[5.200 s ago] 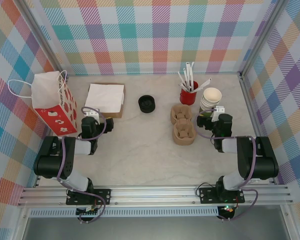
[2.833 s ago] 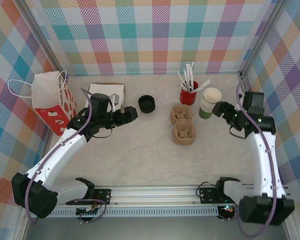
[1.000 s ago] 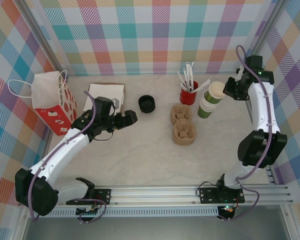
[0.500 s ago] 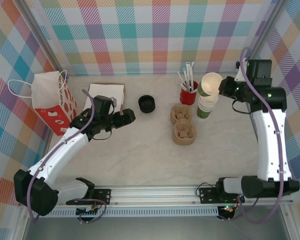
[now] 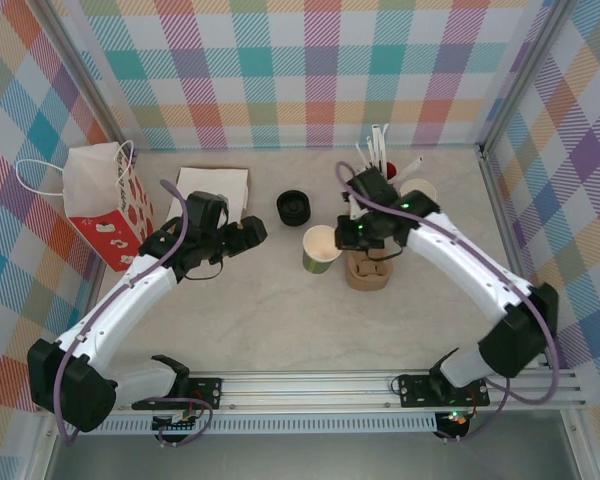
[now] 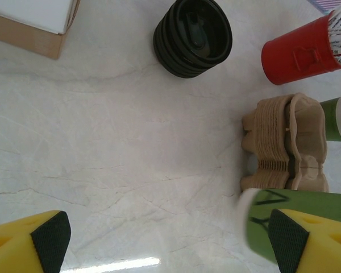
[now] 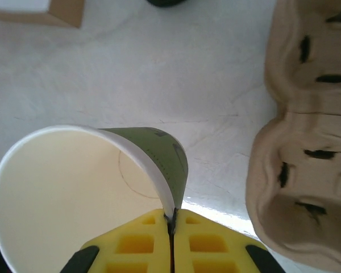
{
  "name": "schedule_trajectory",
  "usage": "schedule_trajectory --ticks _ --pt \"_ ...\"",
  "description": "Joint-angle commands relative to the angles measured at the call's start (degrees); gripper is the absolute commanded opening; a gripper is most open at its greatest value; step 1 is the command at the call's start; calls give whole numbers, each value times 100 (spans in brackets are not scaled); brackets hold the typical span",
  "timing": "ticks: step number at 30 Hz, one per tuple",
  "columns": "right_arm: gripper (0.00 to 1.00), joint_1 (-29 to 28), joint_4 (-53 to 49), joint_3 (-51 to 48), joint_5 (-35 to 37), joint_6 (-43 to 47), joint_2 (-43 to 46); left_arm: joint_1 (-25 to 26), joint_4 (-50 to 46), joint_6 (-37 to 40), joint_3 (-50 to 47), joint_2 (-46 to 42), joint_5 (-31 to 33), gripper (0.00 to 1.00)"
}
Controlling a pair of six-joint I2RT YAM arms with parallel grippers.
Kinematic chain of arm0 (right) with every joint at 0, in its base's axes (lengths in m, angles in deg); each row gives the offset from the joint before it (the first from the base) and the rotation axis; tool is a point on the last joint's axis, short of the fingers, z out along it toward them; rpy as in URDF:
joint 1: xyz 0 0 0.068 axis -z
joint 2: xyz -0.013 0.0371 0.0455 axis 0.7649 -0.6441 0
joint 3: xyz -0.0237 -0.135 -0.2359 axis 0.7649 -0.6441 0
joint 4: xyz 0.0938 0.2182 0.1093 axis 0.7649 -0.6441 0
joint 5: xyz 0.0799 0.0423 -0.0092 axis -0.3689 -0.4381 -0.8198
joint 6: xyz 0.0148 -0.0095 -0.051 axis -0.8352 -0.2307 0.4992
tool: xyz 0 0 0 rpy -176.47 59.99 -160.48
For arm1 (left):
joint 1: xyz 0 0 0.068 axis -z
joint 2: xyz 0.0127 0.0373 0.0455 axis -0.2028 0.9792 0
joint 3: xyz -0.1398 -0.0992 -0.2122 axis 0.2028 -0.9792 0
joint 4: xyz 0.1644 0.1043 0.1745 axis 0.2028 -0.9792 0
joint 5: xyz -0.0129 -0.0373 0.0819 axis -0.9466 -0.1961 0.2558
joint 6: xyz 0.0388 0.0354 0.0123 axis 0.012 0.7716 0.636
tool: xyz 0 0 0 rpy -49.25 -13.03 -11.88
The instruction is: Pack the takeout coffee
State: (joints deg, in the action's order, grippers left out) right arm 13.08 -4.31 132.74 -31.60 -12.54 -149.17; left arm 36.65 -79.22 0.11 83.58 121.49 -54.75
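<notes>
The takeout coffee cup is an olive-green paper cup with a cream inside and no lid on it. It hangs in the air just left of the cardboard cup-holder trays. My right gripper is shut on its rim, the wall pinched between the yellow fingers. In the right wrist view the cup runs from the right gripper off to the left. A stack of black lids sits behind it. My left gripper hangs open left of the cup, and the cup's green side shows by the right finger of the left gripper.
A red cup of white straws and a stack of lidless cups stand behind my right arm. A box of white napkins and a red-and-white paper bag are at the back left. The lids and trays lie ahead of the left wrist.
My right arm pulled one cup off the stack and swung it left and nearer, beside the trays. The left gripper rose and shifted.
</notes>
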Motion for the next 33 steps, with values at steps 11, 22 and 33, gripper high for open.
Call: schedule_trajectory --ticks 11,22,33 --pt "10 -445 835 37 240 -32 -1387 36 -252 -34 208 -174 133 89" --pt "34 -475 807 -187 215 -135 -1174 34 -305 7 375 56 31 90" --pt "58 -477 262 -402 1004 -193 369 -340 -536 110 1590 1476 -472 88"
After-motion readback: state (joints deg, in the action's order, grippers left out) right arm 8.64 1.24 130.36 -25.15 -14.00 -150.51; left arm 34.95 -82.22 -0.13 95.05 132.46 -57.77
